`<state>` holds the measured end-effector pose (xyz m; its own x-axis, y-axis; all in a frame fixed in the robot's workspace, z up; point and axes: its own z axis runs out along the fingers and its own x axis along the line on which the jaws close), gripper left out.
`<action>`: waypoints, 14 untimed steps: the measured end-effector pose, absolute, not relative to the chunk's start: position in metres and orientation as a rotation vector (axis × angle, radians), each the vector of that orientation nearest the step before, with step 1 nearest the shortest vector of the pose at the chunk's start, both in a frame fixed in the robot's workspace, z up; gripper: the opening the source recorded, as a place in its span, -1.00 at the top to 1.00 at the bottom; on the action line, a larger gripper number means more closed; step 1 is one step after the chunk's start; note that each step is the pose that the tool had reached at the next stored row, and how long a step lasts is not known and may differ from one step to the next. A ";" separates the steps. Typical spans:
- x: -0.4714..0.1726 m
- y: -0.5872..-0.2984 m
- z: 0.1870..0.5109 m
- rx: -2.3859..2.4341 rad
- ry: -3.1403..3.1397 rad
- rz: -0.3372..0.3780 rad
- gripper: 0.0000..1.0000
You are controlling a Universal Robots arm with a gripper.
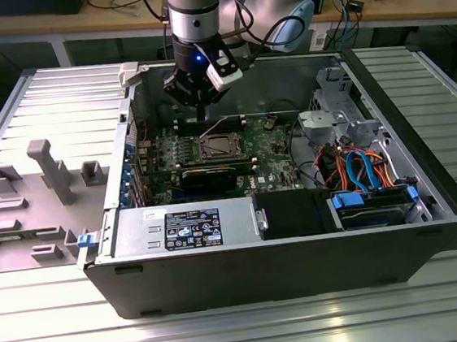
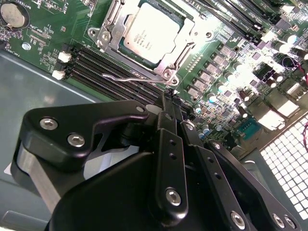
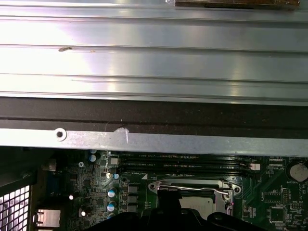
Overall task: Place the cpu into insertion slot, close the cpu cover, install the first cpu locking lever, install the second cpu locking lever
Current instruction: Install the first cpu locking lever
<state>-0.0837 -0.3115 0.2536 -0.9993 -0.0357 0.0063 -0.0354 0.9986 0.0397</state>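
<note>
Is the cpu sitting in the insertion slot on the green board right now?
Yes, in the second wrist view the cpu lies flat inside the insertion slot.

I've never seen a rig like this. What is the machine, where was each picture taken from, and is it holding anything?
The machine is a robot arm; its grasping end, the gripper, hangs over an open computer case lying on a ribbed metal table. The exterior view comes from a camera standing off the arm and takes in the whole scene. The two wrist views come from cameras riding on the arm, so they see the green circuit board up close. In the second wrist view the black fingers look pressed together with nothing visible between them. Beyond them the cpu, a silver square chip, sits in the insertion slot, and the cpu cover seems to lie flat around it. A thin wire lever runs along one side.
</note>
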 end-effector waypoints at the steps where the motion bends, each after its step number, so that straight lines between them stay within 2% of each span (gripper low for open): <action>1: -0.083 -0.311 0.253 0.056 -3.134 -0.062 0.79; 4: -0.080 -0.311 0.251 0.022 -3.134 -0.085 0.79; 5: -0.077 -0.312 0.248 0.016 -3.133 -0.129 0.79; 6: -0.077 -0.313 0.248 0.016 -3.133 -0.138 0.79; 14: -0.076 -0.313 0.246 0.012 -3.160 -0.139 0.79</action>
